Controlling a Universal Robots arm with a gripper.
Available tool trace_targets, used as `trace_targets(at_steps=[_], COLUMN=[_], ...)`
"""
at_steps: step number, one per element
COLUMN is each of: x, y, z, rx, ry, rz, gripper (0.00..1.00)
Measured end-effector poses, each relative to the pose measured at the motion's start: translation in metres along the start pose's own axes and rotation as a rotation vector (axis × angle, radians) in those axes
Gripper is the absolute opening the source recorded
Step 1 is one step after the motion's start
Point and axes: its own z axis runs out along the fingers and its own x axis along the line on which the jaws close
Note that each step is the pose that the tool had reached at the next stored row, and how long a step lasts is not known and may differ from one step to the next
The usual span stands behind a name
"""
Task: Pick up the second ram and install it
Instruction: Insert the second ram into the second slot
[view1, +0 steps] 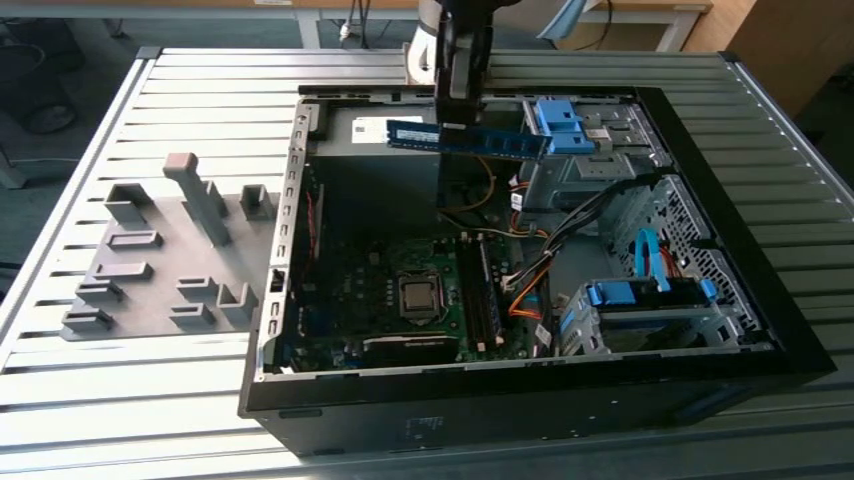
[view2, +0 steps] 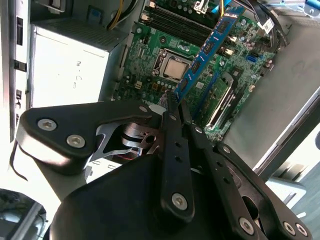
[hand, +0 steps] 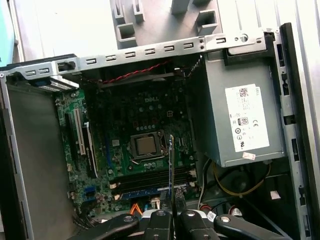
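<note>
- The claw (view1: 458, 128) is hanging above the open computer case (view1: 747, 330) in the exterior view, and it is grasping the second ram (view1: 467, 139) between its two fingers.
- The second ram is lying flat-side toward the exterior camera, long and level, in the air over the far part of the case, near the blue drive-bay latch (view1: 561, 122) and not touching the boards below.
- In the second wrist view the fingers (view2: 175, 150) are closing on one long edge of the second ram (view2: 207, 50), and the stick is pointing away from the claw (view2: 176, 107) over the green motherboard (view2: 150, 55).
- In the first wrist view the second ram (hand: 171, 165) is showing edge-on as a thin line, standing above the motherboard (hand: 125, 115) just beside the processor socket (hand: 146, 145) and across the memory slots (hand: 150, 177).
- One memory stick (hand: 145, 192) is already sitting in a slot well below the claw (hand: 171, 217).
- The grey power supply (hand: 240, 110) is sitting in the case beside the motherboard.
- The grey holder tray (view1: 147, 265) is lying on the slatted surface (view1: 200, 80), to the exterior view's left of the case and well apart from the claw.
</note>
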Motion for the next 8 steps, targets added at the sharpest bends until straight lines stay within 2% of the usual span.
trace_targets(at_steps=[8], x=[0.0000], y=[0.0000], z=[0.0001], rx=[0.0016], ry=[0.0003], rz=[0.066], gripper=[0.14])
